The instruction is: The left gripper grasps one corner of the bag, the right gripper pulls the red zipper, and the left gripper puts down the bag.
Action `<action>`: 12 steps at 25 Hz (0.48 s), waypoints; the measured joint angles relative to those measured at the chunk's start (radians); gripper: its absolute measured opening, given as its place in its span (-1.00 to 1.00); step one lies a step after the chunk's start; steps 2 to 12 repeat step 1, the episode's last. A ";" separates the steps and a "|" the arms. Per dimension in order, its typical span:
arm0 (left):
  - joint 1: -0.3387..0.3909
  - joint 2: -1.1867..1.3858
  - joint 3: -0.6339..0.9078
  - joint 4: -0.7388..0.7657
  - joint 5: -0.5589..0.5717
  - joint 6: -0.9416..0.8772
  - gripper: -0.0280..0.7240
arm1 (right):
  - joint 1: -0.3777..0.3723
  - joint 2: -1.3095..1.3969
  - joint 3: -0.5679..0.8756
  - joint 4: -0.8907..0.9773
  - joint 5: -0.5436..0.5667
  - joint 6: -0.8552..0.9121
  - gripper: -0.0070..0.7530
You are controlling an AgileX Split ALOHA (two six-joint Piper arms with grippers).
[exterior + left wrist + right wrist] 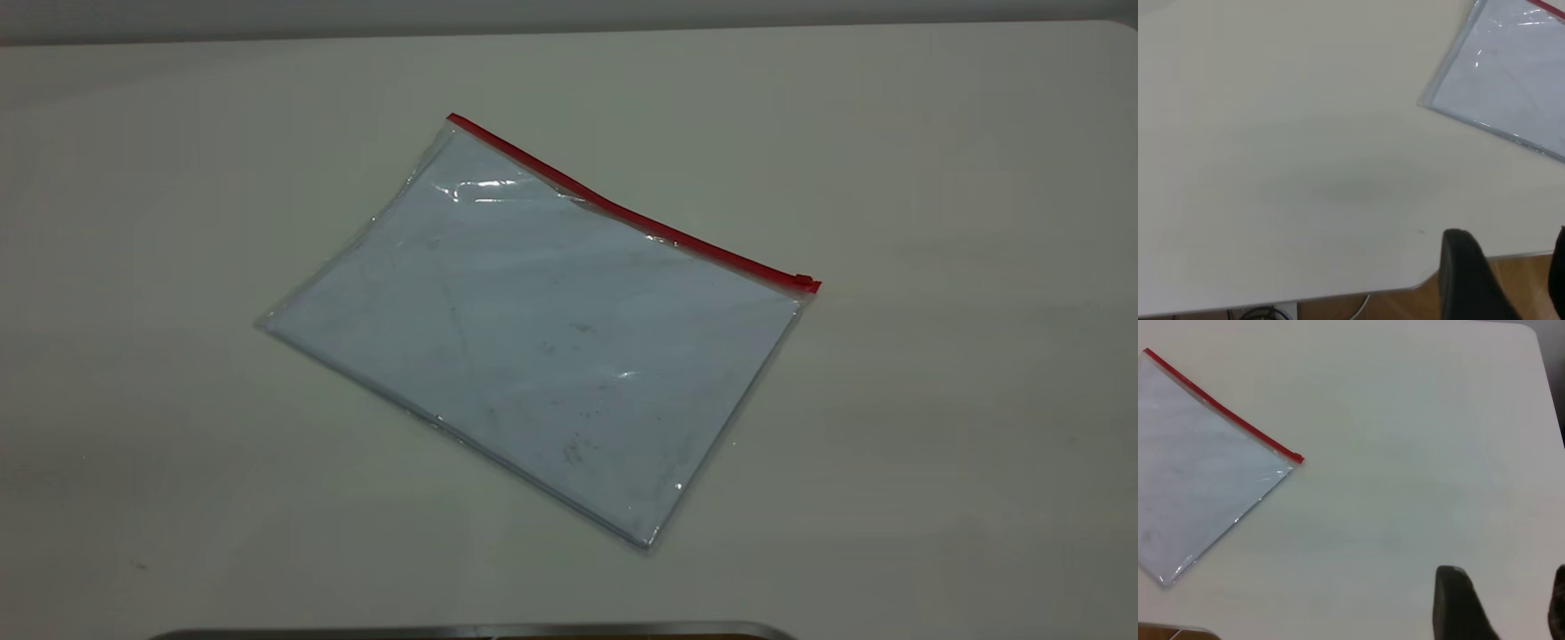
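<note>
I see the bag [542,347] lying flat on the white table [933,178], turned at an angle; its red zipper [622,209] runs along the far edge, the slider at the right end; the left gripper [1501,280] and right gripper [1498,603] both hover well apart from it, jaws part open, holding nothing.

Bag [1511,80] flat on table [1291,167]

The place looked like a lab or test bench. A bare, off-white tabletop [933,178] filled the views, with wood-toned flooring [1531,267] and loose cables [1261,312] beyond its edge.
</note>
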 joint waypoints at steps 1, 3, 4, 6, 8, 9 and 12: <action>0.000 0.000 0.000 0.000 0.000 0.000 0.03 | 0.000 0.000 0.000 0.000 0.000 0.000 0.00; 0.000 0.000 0.000 0.000 0.000 0.000 0.03 | 0.000 0.000 0.000 0.000 0.000 0.000 0.00; 0.000 0.000 0.000 0.000 0.000 0.000 0.03 | 0.000 0.000 0.000 0.000 0.000 0.000 0.00; 0.000 0.000 0.000 0.000 0.000 0.000 0.03 | 0.000 0.000 0.000 0.000 0.000 0.000 0.00; 0.000 0.000 0.000 0.000 0.000 0.000 0.03 | 0.000 0.000 0.000 0.000 0.000 0.000 0.00; 0.000 0.000 0.000 0.000 0.000 0.000 0.03 | 0.000 0.000 0.000 0.000 0.000 0.000 0.00; 0.000 0.000 0.000 0.000 0.000 0.000 0.03 | 0.000 0.000 0.000 0.000 0.000 0.000 0.00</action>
